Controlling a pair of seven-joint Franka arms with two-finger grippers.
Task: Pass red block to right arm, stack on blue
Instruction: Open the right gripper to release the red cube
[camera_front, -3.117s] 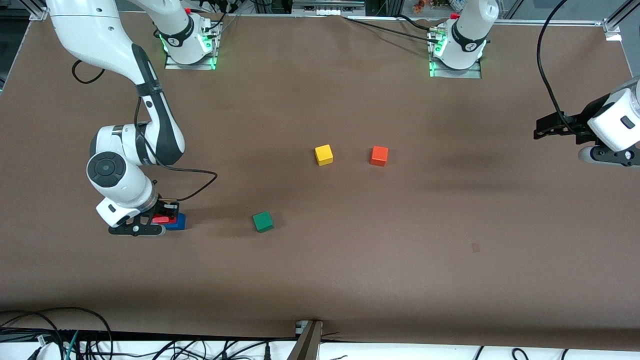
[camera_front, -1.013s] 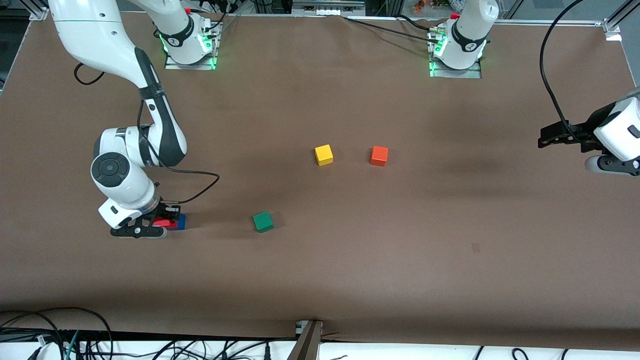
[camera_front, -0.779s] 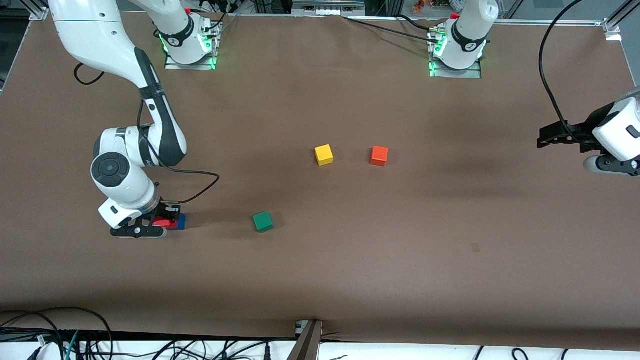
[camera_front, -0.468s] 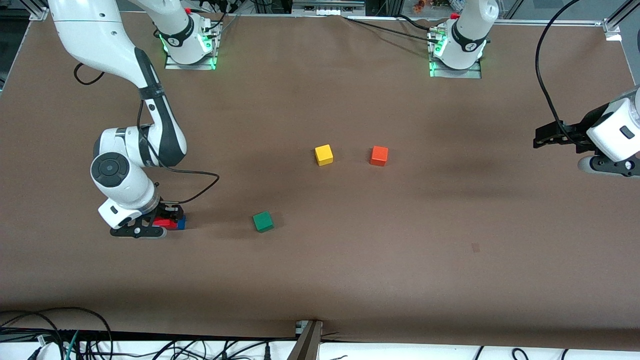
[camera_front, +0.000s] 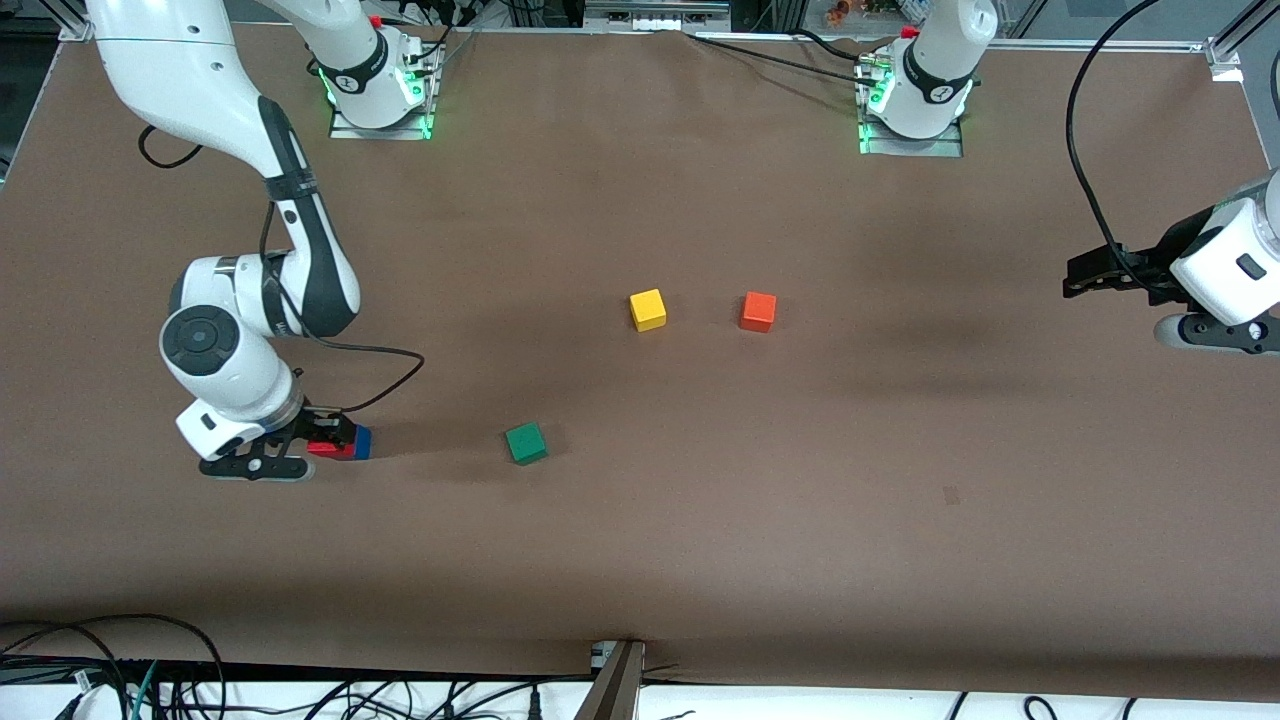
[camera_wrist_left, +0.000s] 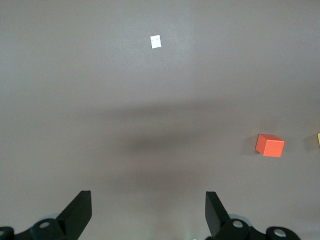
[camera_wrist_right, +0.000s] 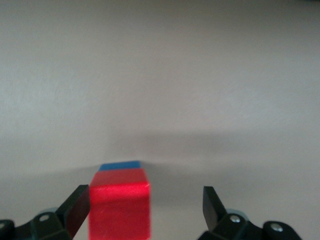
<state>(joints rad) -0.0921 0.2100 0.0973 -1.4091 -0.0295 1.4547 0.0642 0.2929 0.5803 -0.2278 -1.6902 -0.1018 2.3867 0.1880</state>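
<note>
The red block (camera_front: 328, 449) sits on the blue (camera_front: 361, 441) cube, near the right arm's end of the table; only one blue side shows. My right gripper (camera_front: 322, 438) is low around the stack and open. In the right wrist view the red block (camera_wrist_right: 120, 210) stands between the spread fingers of the right gripper (camera_wrist_right: 144, 198), close to one finger and free of the other, with a strip of the blue (camera_wrist_right: 119, 166) showing past it. My left gripper (camera_front: 1088, 274) hangs open and empty over the left arm's end of the table. The left wrist view shows the left gripper (camera_wrist_left: 148, 198) over bare table.
A green cube (camera_front: 525, 442) lies beside the stack toward the table's middle. A yellow cube (camera_front: 648, 309) and an orange cube (camera_front: 758, 311) sit farther from the camera at mid-table. The orange cube (camera_wrist_left: 270, 145) also shows in the left wrist view. A black cable (camera_front: 370, 372) trails from the right wrist.
The right gripper has opened and let go of the red block, which stays on the blue cube. The right arm has shifted slightly toward its end of the table. The left arm barely moved.
</note>
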